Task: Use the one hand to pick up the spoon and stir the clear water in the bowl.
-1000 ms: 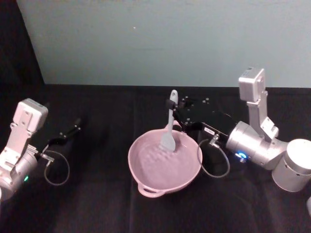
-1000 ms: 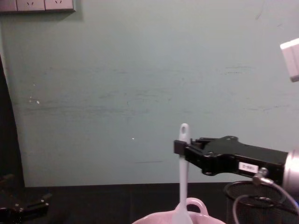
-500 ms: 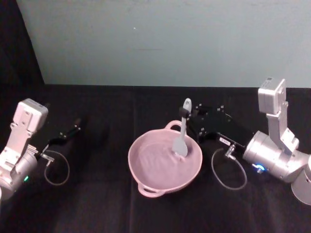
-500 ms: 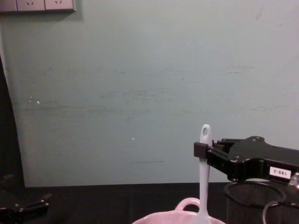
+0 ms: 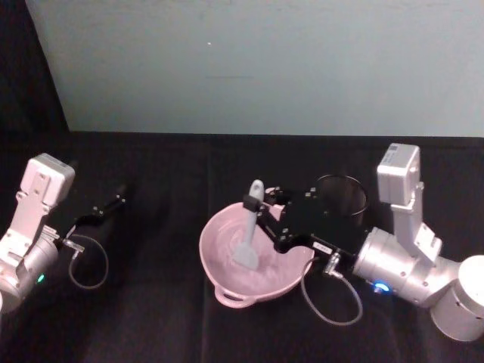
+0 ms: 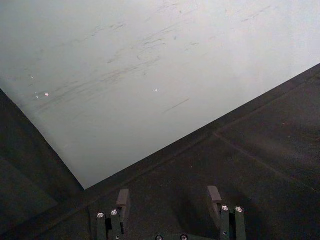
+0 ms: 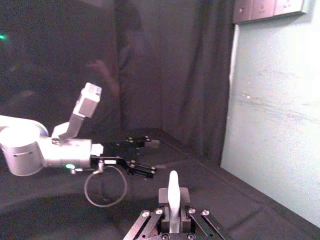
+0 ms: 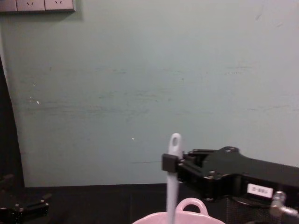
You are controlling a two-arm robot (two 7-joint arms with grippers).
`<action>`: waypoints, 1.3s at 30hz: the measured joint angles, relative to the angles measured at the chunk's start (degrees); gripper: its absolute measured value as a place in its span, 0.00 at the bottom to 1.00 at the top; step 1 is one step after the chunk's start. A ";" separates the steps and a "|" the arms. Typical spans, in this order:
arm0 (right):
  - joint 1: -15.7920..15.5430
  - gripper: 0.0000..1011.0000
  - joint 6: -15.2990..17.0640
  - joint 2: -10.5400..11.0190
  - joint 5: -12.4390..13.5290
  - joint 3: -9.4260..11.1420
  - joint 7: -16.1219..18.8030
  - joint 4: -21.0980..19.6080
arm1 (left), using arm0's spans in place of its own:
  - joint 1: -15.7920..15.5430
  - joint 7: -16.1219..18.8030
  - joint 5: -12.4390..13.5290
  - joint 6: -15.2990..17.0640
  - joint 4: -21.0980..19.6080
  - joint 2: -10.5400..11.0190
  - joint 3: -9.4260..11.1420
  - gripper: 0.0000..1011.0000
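Two broad surfaces frame the scene: a pale teal wall (image 5: 227, 60) and, in front of it, a table under black cloth (image 5: 151, 318). The right arm reaches in from the right. Its black right gripper (image 5: 253, 206) hangs above the pink bowl (image 5: 218, 261), jaws clamped on the upper handle of the white spoon (image 5: 248, 238) just below the oval hole. The left gripper (image 5: 115, 203) sits low near the cloth at the left, well apart from the bowl, its jaws apart with nothing between them. The bowl stands near the table's middle, with one loop handle facing the robot. Behind the right gripper's body stands the black wire-mesh cup (image 5: 342, 198). The spoon leans slightly, its flat blade down inside the left half of the bowl; whether it touches the bottom cannot be told. A grey cable (image 5: 327, 306) loops from the right gripper's wrist onto the cloth.
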 joint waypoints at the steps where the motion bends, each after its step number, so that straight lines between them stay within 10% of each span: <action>1: 0.34 0.12 0.00 -0.48 0.01 -0.52 0.20 0.27 | 0.00 0.00 0.00 0.00 0.00 0.00 0.00 0.99; 18: 6.60 0.12 -0.89 -5.42 -1.41 -3.45 0.39 7.07 | 0.00 0.00 0.00 0.00 0.00 0.00 0.00 0.99; 39: 8.82 0.12 -1.78 -5.31 -2.65 0.56 -2.72 12.01 | 0.00 0.00 0.00 0.00 0.00 0.00 0.00 0.99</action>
